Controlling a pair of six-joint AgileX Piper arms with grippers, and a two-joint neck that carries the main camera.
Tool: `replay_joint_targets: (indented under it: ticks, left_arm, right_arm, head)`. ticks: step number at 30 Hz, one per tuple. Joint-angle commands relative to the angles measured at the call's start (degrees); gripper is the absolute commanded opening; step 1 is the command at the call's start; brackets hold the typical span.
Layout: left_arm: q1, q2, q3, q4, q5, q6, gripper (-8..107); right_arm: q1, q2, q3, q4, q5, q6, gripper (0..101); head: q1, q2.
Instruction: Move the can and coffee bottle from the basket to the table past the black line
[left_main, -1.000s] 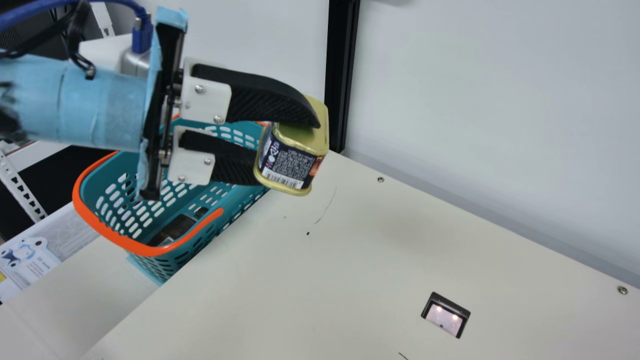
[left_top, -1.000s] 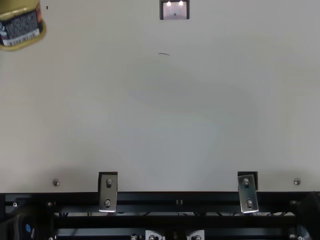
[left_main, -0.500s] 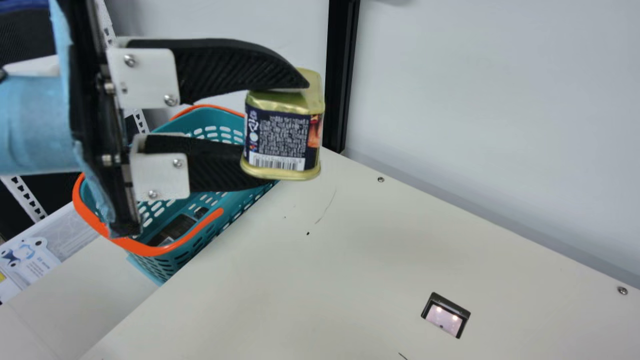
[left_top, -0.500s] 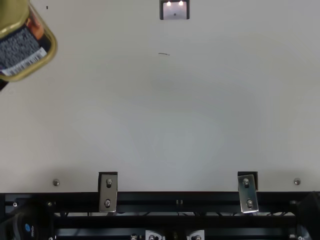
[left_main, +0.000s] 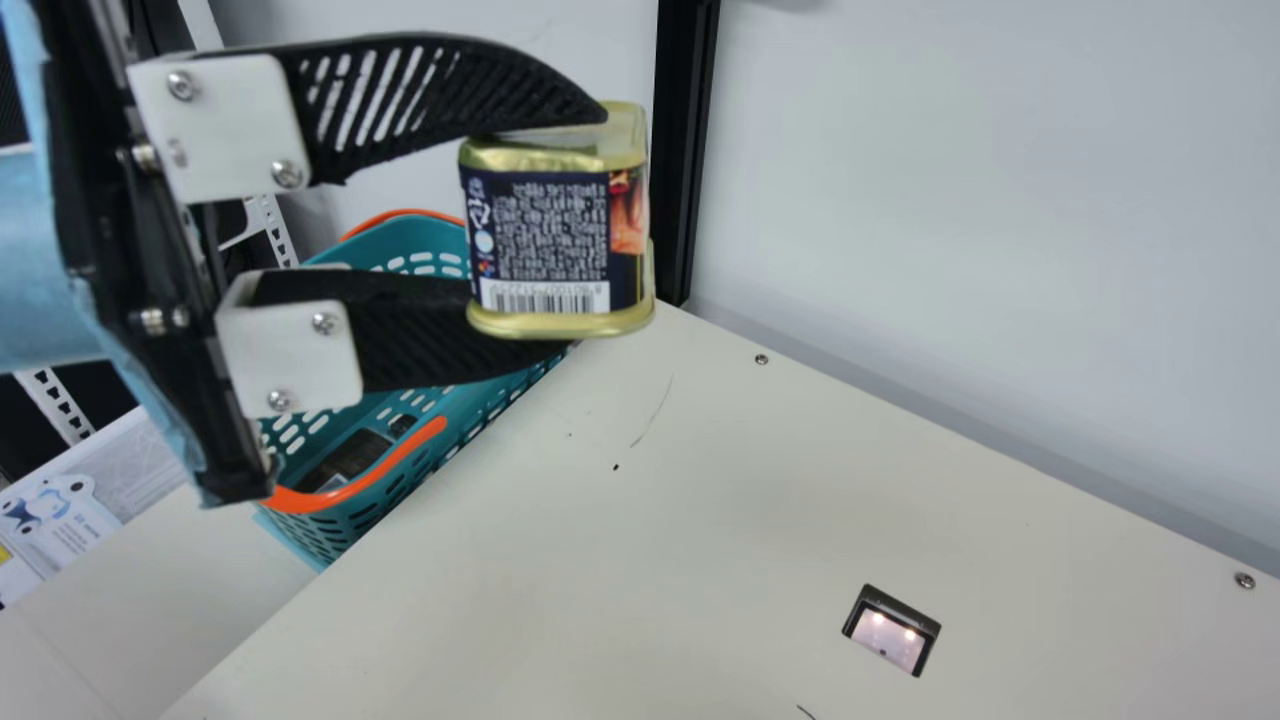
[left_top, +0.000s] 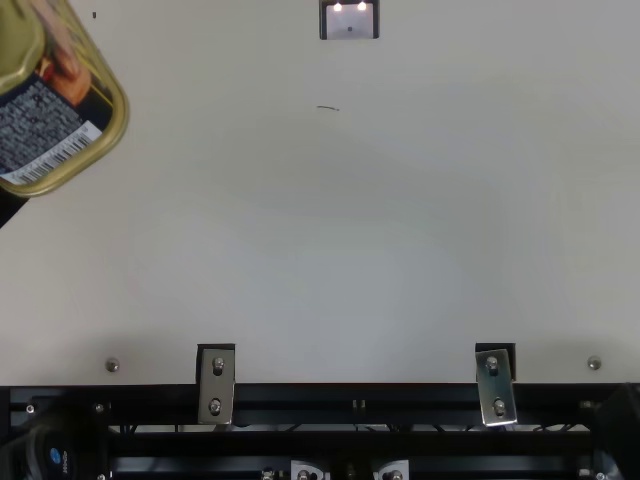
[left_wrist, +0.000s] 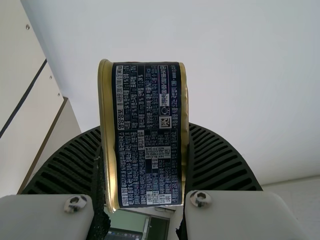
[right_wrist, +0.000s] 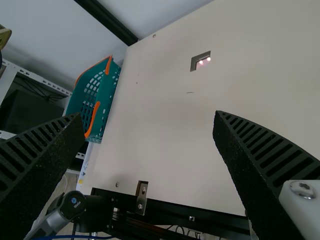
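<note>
The left gripper (left_main: 588, 230) is nearest in the main view, its black ribbed fingers parted by the length of the can (left_main: 545, 235) and closed on its two gold ends, the upper finger lying along the top and the lower one passing partly behind the base. The can is a rounded box in gold metal, near upright in the main view, with a shiny, slightly dented-looking top edge and a rim that flares at the bottom. A dark navy label wraps its side, dense with small pale print; a white barcode strip runs just above the lower rim, and an orange-red food picture sits toward one corner. The left wrist view shows another label side, crowded with rows of pale print and a small square code, between gold rims. The can is held in the air, over the table (left_main: 700, 520) in the top view. In the right wrist view, the right gripper (right_wrist: 149, 114) has its fingers spread wide with nothing between them. Beyond the can, beside the table's edge, is the teal slotted basket (left_main: 400, 478) with an orange rim; a dark item (left_main: 350, 458) lies inside, too hidden to identify. Farther back rise a black post (left_main: 684, 150) and the pale wall (left_main: 980, 200).
</note>
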Motion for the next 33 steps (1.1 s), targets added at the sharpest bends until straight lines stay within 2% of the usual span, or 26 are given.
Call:
replay_joint_targets:
  ticks: [1, 21, 29, 30, 33]
  left_arm:
    - [0.0, 0.0, 0.0, 0.0, 0.0, 0.0, 10]
    - [0.0, 0.0, 0.0, 0.0, 0.0, 0.0, 10]
    - [-2.0, 1.9, 1.3, -4.9, -0.1, -1.5, 10]
    - [-1.4, 1.6, 1.0, -3.5, 0.0, -1.1, 10]
    - [-1.9, 2.0, 1.3, -5.0, -0.1, -1.5, 10]
  right_arm:
    - [0.0, 0.0, 0.0, 0.0, 0.0, 0.0, 101]
    - [0.0, 0.0, 0.0, 0.0, 0.0, 0.0, 101]
    - [0.0, 0.0, 0.0, 0.0, 0.0, 0.0, 101]
    - [0.0, 0.0, 0.0, 0.0, 0.0, 0.0, 101]
    - [0.0, 0.0, 0.0, 0.0, 0.0, 0.0, 101]
  head:
    - [-1.8, 0.7]
    - [-1.8, 0.7]
    - [-1.8, 0.7]
    - [-1.8, 0.7]
    - [-1.8, 0.7]
